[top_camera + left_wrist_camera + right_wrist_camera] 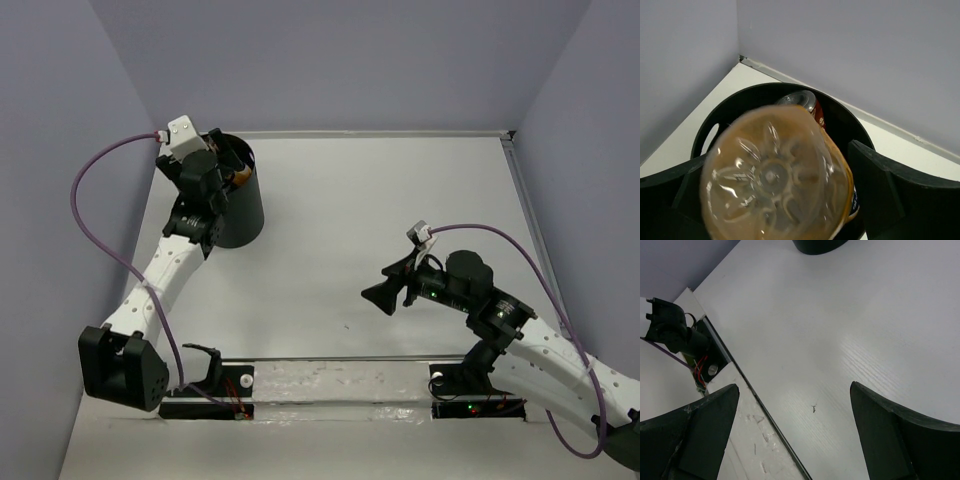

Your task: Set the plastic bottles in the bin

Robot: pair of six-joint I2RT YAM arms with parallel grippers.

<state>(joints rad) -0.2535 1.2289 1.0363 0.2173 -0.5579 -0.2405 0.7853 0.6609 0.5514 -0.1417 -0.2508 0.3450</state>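
Note:
The black bin [243, 215] stands at the far left of the table. My left gripper [226, 158] hangs over its mouth. In the left wrist view an orange-liquid plastic bottle [772, 177] fills the space between the fingers, base toward the camera, directly above the bin [765, 92]. The right finger [877, 187] stands clear of the bottle with a dark gap; the jaws are spread wide. A drink can with a red label [809, 104] lies inside the bin. My right gripper [386, 284] hovers open over bare table at mid right, nothing between its fingers [880, 430].
Grey walls close in the table on the left, back and right. A raised strip [527, 205] runs along the right edge. The arms' mounting rail [340, 385] lies at the near edge. The bin's foot [817, 245] shows at the top of the right wrist view.

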